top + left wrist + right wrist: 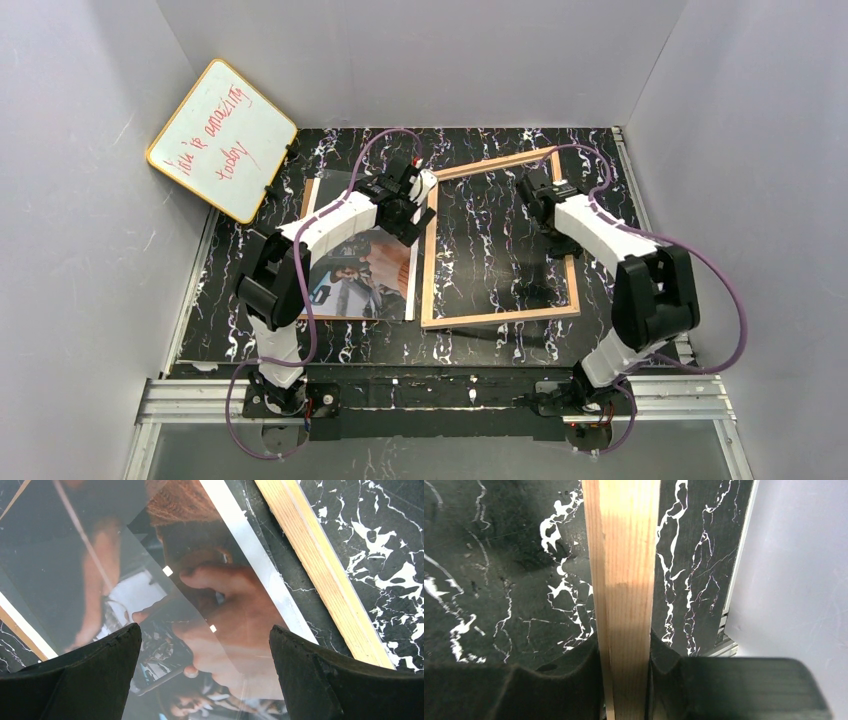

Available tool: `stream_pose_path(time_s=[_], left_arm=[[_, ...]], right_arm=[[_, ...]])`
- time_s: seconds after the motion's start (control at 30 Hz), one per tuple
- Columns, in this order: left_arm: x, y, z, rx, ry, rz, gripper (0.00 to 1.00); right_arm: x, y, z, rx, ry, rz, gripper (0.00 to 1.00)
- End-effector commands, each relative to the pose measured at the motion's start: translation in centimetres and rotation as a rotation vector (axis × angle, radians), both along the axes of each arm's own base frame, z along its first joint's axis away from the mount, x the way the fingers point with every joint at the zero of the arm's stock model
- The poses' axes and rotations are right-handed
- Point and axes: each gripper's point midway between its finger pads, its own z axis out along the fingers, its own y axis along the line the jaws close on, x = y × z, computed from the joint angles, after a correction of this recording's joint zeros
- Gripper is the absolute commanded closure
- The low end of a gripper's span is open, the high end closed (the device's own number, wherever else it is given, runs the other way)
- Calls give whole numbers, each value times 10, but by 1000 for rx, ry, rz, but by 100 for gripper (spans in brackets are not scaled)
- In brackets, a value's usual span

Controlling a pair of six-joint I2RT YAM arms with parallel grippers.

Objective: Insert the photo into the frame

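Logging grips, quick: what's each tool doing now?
Left tool: open, above the photo, holding nothing.
Right tool: closed on the frame.

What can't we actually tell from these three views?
1. photo: top view, far part under the left arm; left wrist view, cut off by the edges, glare over it.
2. left tool: open; exactly how high it is above the photo, neither view shows.
3. frame: top view, right rail partly under the right arm; right wrist view shows only the strip the right tool is shut on.
4. whiteboard: red writing too small to read surely.
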Motion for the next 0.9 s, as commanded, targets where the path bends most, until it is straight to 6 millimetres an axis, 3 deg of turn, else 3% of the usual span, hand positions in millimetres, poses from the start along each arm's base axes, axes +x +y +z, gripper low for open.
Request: stream_pose_path(time_s=[0.0,0.27,0.47,0.5,0.6,0.87], left_arm=[[-11,9,18,28,-10,-23,2],[-13,13,34,28,-28,-30,2],[-17,18,38,30,-31,-34,2],[-18,19,38,28,-28,-34,2],[-20,22,41,30,-27,-36,2],[-19,30,54,14,-35,-32,2]], right_arm=[[8,-22,-15,-140,29,-27,97],[21,-34,-31,-261,24,-56,97],[24,-48,-45,-326,48,-77,87],[26,-47,-46,-324,45,-85,84],[31,-44,-51,-311,50,-95,62],[34,-41,-61,-248,21,-142,38]])
